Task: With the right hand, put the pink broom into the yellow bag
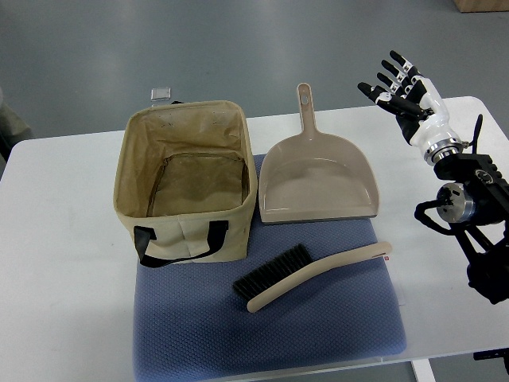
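Note:
The broom (318,274) is a beige-pink hand brush with black bristles, lying on the blue mat (318,334) in front of the dustpan. Its handle points right, its bristles left. The yellowish fabric bag (187,179) stands open at the left end of the mat, with black handles on its near side and nothing visible inside. My right hand (400,83) hovers at the upper right, above the table's far edge, fingers spread and holding nothing, well away from the broom. The left arm is out of view.
A matching beige-pink dustpan (322,179) lies on the mat between the bag and my right arm, handle pointing away. The white table (56,263) carries the mat. A small grey object (161,93) lies on the floor beyond the bag.

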Available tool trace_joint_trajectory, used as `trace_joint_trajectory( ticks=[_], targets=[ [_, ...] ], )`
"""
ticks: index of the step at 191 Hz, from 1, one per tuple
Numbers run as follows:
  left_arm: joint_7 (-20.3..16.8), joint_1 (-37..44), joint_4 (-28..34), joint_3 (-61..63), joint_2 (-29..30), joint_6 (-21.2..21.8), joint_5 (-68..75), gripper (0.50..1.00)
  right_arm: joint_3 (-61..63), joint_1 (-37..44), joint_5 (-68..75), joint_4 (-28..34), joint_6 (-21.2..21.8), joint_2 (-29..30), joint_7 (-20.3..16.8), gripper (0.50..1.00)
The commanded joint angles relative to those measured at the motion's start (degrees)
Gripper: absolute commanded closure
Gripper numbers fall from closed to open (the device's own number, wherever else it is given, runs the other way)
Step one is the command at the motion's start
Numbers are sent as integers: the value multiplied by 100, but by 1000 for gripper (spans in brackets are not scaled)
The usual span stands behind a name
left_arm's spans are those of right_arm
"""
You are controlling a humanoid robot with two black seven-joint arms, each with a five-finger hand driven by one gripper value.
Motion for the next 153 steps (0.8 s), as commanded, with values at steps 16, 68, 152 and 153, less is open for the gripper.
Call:
trace_joint_trajectory(
  ticks=[16,68,152,153],
  targets=[
    [-26,26,1,-7,0,8,-3,500,0,-2,-3,-9,0,9,0,568],
    [-35,26,-8,2,0,8,-12,500,0,-2,-3,-9,0,-8,0,568],
    [-35,26,-26,2,0,-1,-3,500,-9,15,-3,-26,9,-8,0,568],
    [-35,17,-26,2,0,-1,-3,500,-18,15,-3,-26,9,-8,0,568]
  ],
)
